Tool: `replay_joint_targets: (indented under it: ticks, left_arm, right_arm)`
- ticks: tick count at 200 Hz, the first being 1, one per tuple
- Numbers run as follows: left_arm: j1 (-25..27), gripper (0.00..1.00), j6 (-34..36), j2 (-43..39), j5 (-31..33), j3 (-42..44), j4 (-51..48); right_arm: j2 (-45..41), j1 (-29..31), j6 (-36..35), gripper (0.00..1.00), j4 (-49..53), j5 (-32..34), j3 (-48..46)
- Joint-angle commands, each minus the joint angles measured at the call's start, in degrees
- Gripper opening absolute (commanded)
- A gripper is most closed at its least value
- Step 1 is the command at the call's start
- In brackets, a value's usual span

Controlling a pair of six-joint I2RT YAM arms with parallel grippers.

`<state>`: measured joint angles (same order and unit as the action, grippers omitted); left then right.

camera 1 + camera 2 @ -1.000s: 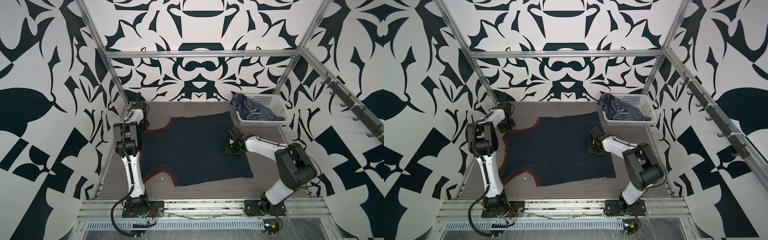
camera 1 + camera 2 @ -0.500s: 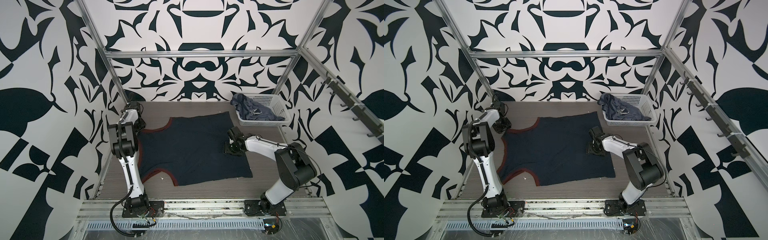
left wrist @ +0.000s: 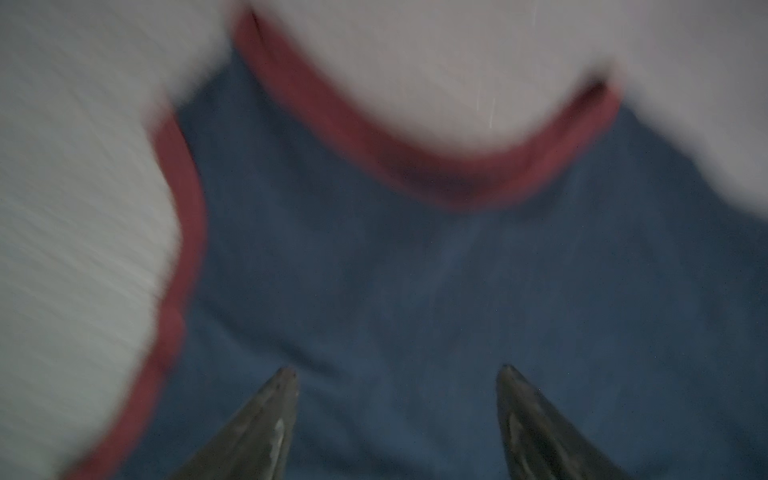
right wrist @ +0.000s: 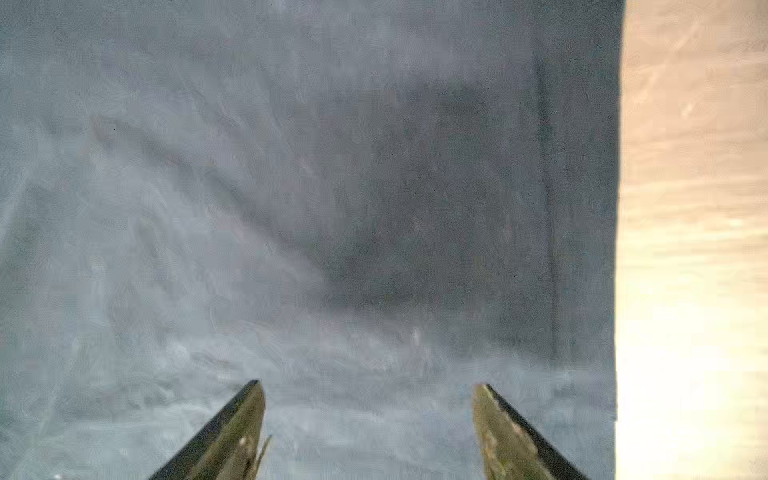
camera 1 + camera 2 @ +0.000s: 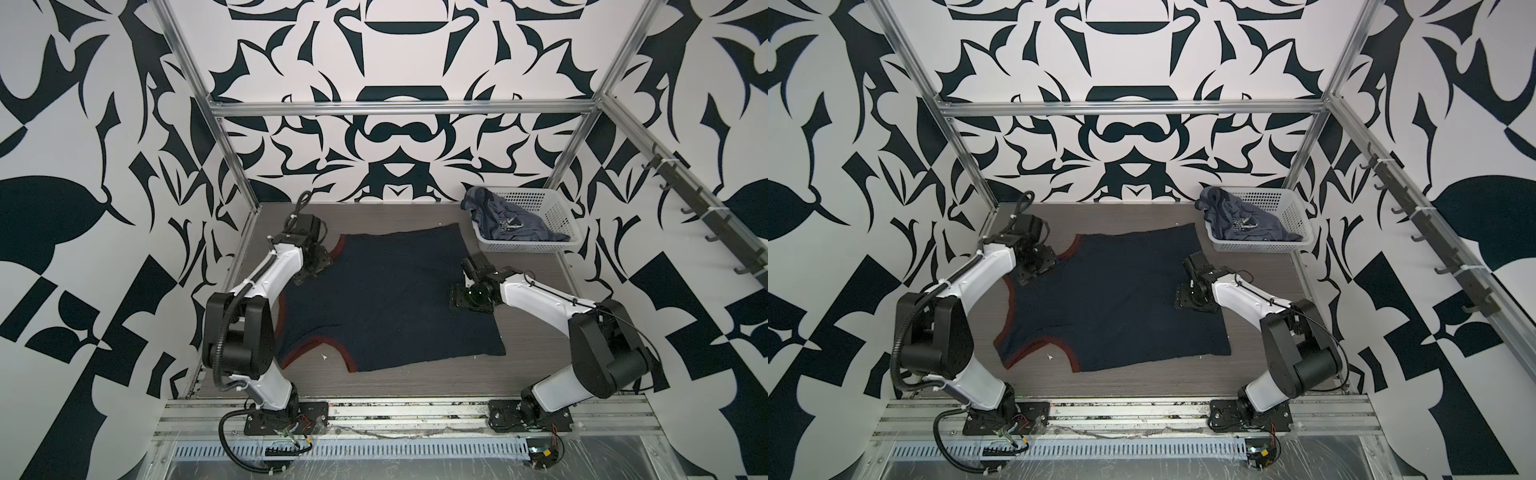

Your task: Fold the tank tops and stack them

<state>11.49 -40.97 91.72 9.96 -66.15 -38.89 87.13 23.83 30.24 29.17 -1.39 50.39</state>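
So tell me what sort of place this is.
Probably a robot lab cell, not a home: aluminium frame, patterned black-and-white walls, left arm and right arm bolted to a rail.

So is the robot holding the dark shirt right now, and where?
No, nothing is held. The left hand and the right hand both stand open over the navy tank top, with no cloth pinched in either.
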Motion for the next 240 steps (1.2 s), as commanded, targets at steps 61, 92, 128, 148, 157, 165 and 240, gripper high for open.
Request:
replay_joint_targets:
  ticks: [61,92,128,148,157,165,240]
  left_arm:
    - [-4.85,0.79,-8.65,-6.82,-6.28,22.13,11.02]
    - [-11.93,0.79,-7.63,-5.90,-8.88,25.97,15.05]
    - [-21.66,0.79,-6.49,-4.16,-14.19,27.13,18.33]
    - [-27.56,0.80,-6.07,-4.75,-14.92,27.30,19.13]
    - [-30.28,0.80,-5.60,-4.88,-15.60,27.22,19.13]
    - [-32.54,0.80,-5.07,-5.16,-16.40,27.17,19.13]
    - [-18.54,0.81,-0.05,-6.96,-8.18,7.20,8.17]
  right_arm:
    - [-2.40,8.03,7.16,0.83,2.27,-0.19,-7.66]
    - [-1.87,13.79,12.27,0.83,0.70,-0.58,-9.72]
    - [-0.47,22.59,19.47,0.83,-2.34,-1.25,-11.22]
    - [1.34,26.52,22.33,0.83,-3.48,-2.13,-9.96]
    - [1.53,27.71,23.27,0.83,-3.58,-1.99,-9.08]
    - [1.05,28.25,23.90,0.83,-3.13,-1.20,-8.60]
    - [-11.10,14.60,11.76,0.80,6.68,3.98,5.69]
